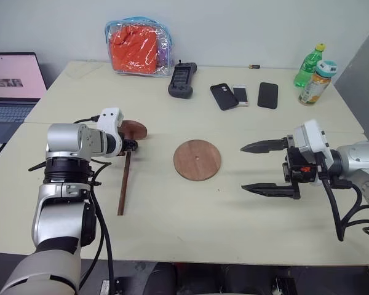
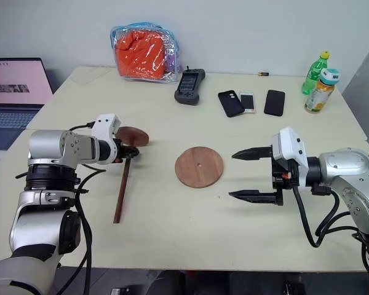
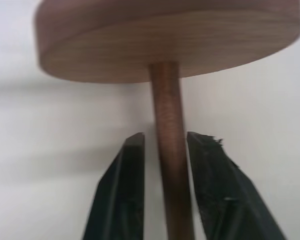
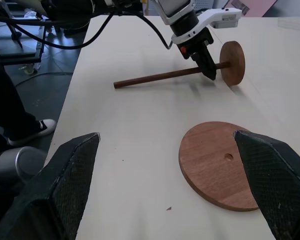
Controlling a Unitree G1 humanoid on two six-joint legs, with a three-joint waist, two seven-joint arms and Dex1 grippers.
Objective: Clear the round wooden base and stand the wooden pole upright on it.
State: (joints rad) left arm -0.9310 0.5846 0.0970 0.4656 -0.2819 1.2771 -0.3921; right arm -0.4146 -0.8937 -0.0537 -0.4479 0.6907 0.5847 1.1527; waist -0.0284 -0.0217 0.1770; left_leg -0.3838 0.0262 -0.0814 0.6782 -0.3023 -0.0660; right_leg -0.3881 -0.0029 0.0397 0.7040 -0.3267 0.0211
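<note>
pole: thin dark-brown wooden pole (image 1: 124, 184) lies flat on the desk (image 1: 172, 227), to the robot's left of the round base, well apart from it
pole axis: long axis runs roughly away from the robot; smaller round wooden end disc (image 1: 134, 129) sits at the far end, standing on its edge
base: flat reddish-brown round wooden base (image 1: 197, 160), small centre hole, nothing on it, so I'd judge the clearing done
left pincer: left pincer (image 3: 165, 142) closing on the pole's shaft just short of the end disc, one black finger on each side, coming down at a slant
right pincer: right pincer (image 1: 258, 168) hangs on the base's other side, near it, fingers wide apart, holding nothing
key relation: base lies to the right of the pole; the left arm is closing on it. Likely next is lift, tip the shaft upright, then carry it over the centre hole
materials: smooth grained wood on pole and base; pale matte desk; hard black pincer fingers
risk: thin round shaft could swivel in a two-finger clamp while tipping
</note>
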